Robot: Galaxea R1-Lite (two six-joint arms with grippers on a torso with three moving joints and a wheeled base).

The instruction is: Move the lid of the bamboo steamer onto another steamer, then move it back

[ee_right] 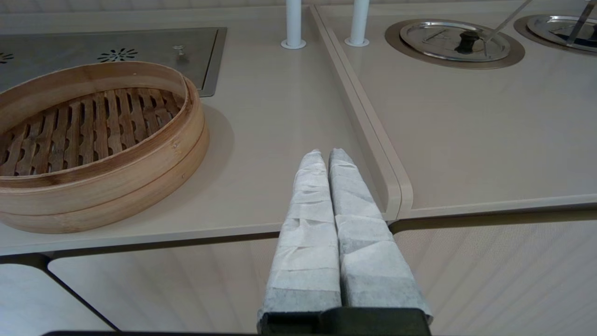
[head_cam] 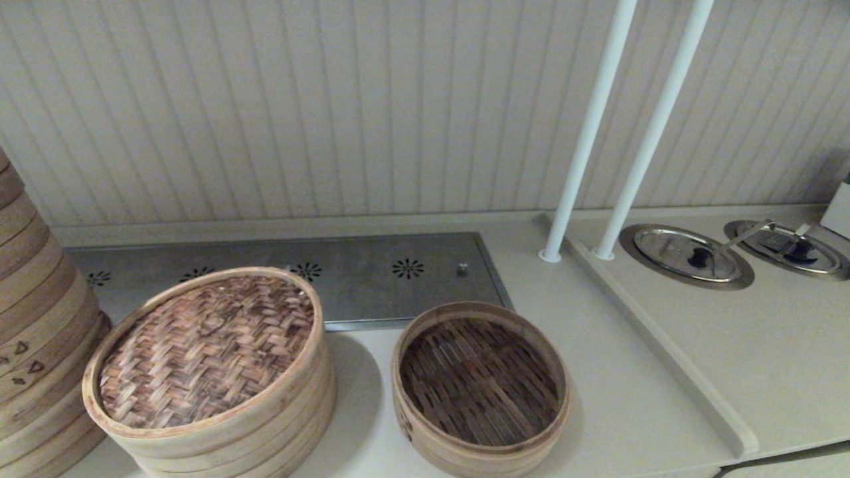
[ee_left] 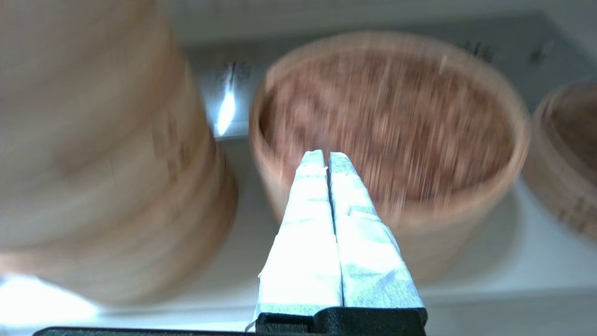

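Note:
The bamboo steamer lid point(head_cam: 206, 348), reddish-brown herringbone weave with a pale rim, rests on the taller several-ring steamer point(head_cam: 265, 431) at the front left. To its right stands the low steamer point(head_cam: 479, 382) with its dark slatted floor bare. Neither arm shows in the head view. In the left wrist view my left gripper point(ee_left: 325, 156) is shut and holds nothing, hanging before the near side of the lid point(ee_left: 387, 121). My right gripper point(ee_right: 325, 155) is shut and holds nothing near the counter's front edge, to the right of the low steamer point(ee_right: 93, 140).
A tall steamer stack with triangle marks point(head_cam: 33, 318) stands at the far left. A steel panel point(head_cam: 372, 272) lies behind the steamers. Two white poles point(head_cam: 584, 133) rise at the middle right, beside a raised counter ridge point(head_cam: 664, 358) and two steel pot lids point(head_cam: 687, 255).

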